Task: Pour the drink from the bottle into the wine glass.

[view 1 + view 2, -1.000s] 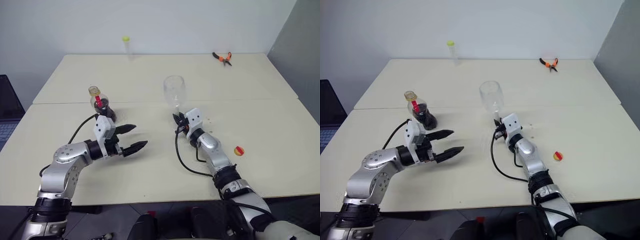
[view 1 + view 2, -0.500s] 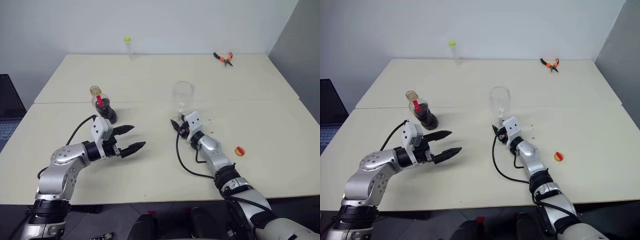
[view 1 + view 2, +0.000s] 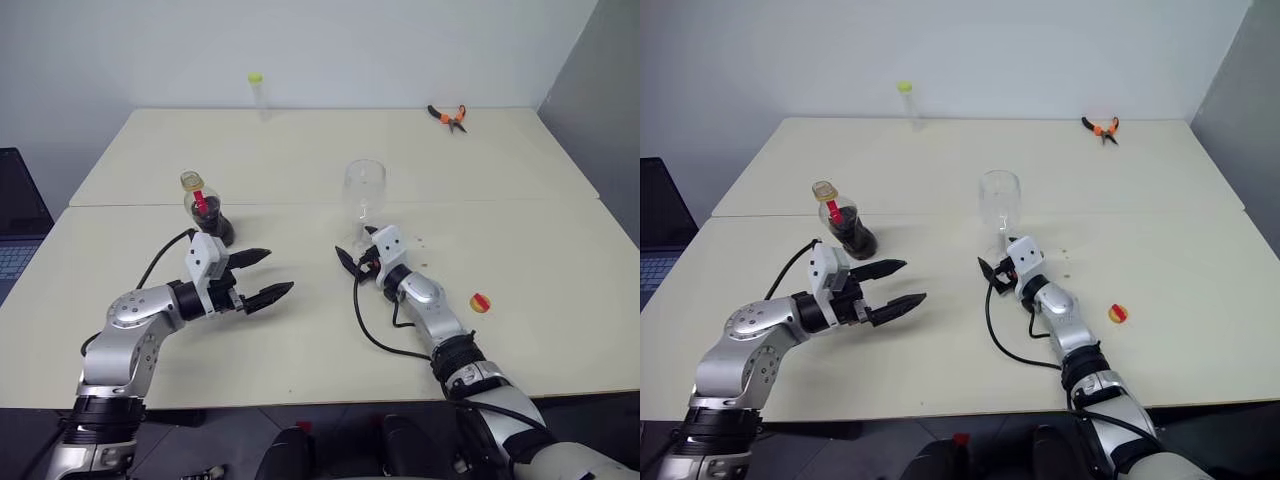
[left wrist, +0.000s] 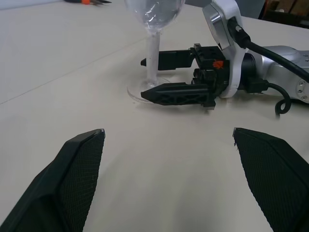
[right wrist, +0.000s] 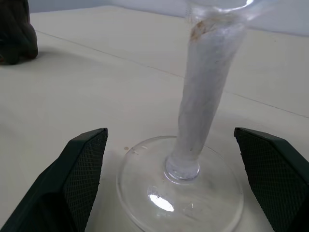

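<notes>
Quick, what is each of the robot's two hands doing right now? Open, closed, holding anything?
Left end effector: open, holding nothing, near the bottle.
Right end effector: open, fingers either side of the wine glass stem, not gripping it.

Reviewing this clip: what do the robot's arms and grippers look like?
Both arms are silver-grey metal with black joint bands. The left gripper and right gripper each have a white housing and two pointed black fingers with textured pads. A loose black cable loops along each forearm; the right housing carries a small red mark.

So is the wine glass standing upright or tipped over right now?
Upright: the wine glass stands on its foot on the table, stem vertical.
</notes>
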Action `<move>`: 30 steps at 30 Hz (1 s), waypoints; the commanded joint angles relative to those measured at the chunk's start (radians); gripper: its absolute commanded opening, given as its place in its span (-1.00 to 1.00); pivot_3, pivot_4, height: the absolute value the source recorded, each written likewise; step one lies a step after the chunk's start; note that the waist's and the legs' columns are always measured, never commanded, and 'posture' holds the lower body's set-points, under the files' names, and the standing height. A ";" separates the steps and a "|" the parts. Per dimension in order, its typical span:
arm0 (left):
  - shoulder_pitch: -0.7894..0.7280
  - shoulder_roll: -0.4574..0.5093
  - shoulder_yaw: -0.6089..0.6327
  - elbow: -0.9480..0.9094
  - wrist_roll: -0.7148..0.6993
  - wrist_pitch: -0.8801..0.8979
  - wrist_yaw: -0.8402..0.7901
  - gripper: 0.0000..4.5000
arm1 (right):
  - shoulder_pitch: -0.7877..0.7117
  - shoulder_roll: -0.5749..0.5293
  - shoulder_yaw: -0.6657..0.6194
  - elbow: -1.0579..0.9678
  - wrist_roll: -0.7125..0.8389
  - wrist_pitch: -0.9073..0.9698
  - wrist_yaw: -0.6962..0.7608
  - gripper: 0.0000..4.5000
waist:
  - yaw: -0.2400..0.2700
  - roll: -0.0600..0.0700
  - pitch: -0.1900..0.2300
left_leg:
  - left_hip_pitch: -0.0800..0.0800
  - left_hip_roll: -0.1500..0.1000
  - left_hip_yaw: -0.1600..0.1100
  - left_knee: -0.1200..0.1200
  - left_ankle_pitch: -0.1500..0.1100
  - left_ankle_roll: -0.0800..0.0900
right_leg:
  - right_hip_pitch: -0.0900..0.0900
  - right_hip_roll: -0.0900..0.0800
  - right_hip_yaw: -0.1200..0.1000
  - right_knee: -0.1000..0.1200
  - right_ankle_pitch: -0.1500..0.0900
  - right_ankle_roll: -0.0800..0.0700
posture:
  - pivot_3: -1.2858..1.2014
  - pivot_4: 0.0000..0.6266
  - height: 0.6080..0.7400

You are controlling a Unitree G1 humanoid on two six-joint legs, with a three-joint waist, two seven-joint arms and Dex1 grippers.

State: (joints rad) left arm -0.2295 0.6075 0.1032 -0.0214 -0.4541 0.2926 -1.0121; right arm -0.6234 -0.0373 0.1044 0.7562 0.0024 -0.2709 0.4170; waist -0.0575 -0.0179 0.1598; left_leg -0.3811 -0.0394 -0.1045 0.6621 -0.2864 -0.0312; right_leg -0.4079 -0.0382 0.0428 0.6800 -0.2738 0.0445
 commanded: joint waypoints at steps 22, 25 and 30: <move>-0.005 -0.052 0.005 0.033 0.028 -0.084 0.062 1.00 | 0.357 -0.158 0.032 -0.898 0.168 0.540 0.157 0.98 | 0.012 0.000 0.000 | 0.000 0.000 -0.001 0.000 -0.002 0.003 | 0.000 -0.002 0.000 0.000 0.000 0.000 | 0.03 -0.52 1.00; -0.003 -0.053 0.004 0.033 0.026 -0.086 0.064 1.00 | 0.381 -0.172 0.030 -0.946 0.184 0.562 0.160 0.98 | 0.012 0.000 0.000 | 0.000 0.000 -0.001 0.000 -0.002 0.003 | 0.000 -0.002 0.000 0.000 0.000 0.000 | 0.03 -0.52 1.00; 0.000 -0.055 0.002 0.048 0.039 -0.106 0.070 1.00 | 0.431 -0.218 -0.004 -1.067 0.267 0.638 0.182 0.98 | 0.015 0.000 0.000 | 0.000 0.000 -0.001 0.000 -0.002 0.003 | 0.000 -0.002 0.000 -0.001 0.000 0.000 | 0.03 -0.52 1.00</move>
State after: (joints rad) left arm -0.2285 0.5524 0.0930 0.0379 -0.4233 0.2099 -0.9479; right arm -0.1940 -0.2422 0.1292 -0.2400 0.2282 0.3493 0.5841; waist -0.0423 -0.0179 0.1599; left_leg -0.3815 -0.0395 -0.1056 0.6622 -0.2884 -0.0278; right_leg -0.4076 -0.0399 0.0427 0.6792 -0.2739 0.0446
